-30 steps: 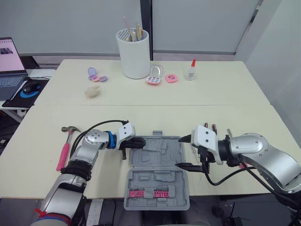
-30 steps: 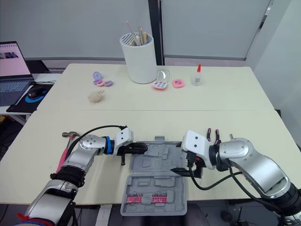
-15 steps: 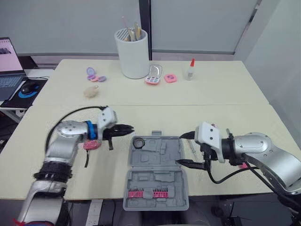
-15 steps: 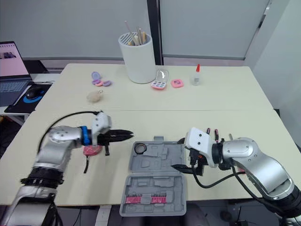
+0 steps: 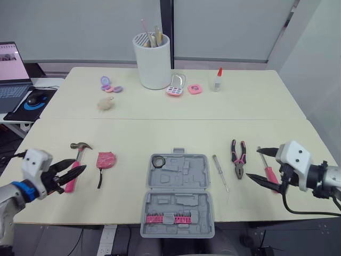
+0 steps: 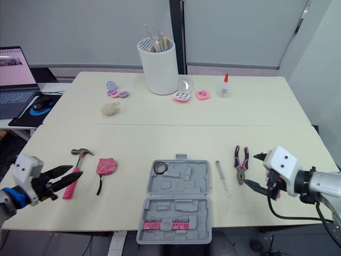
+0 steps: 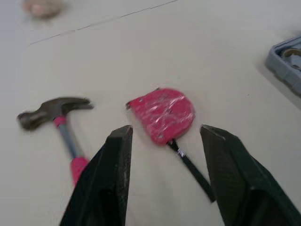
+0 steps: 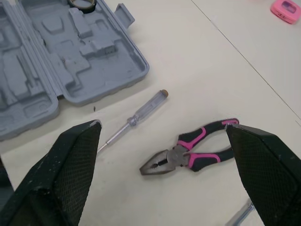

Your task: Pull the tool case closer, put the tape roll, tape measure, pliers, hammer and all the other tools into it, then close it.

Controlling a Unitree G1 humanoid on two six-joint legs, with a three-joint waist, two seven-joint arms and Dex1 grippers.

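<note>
The left gripper [image 5: 78, 165] hangs over the table's [image 5: 160, 133] near left corner with its two fingers apart and nothing between them. Its tips are just beside the pink grip of the hammer [image 5: 76, 160], and in the wrist view the red tape measure [image 7: 162, 114] lies on the table ahead of the gap. The right gripper [image 5: 253, 163] sits by the near right edge, its fingers spread wide and empty. Near it are a red-handled screwdriver [image 5: 268, 170], the pliers [image 5: 237, 158] and a clear-handled screwdriver [image 5: 220, 172].

The grey tool case [image 5: 204, 188] lies open at the middle of the near edge, between the two grippers and well apart from both. The tape roll [image 5: 157, 161] sits in its far left corner, and a row of pink bits [image 5: 169, 218] fills the near half. A white cup [image 5: 153, 61] stands at the far edge.
</note>
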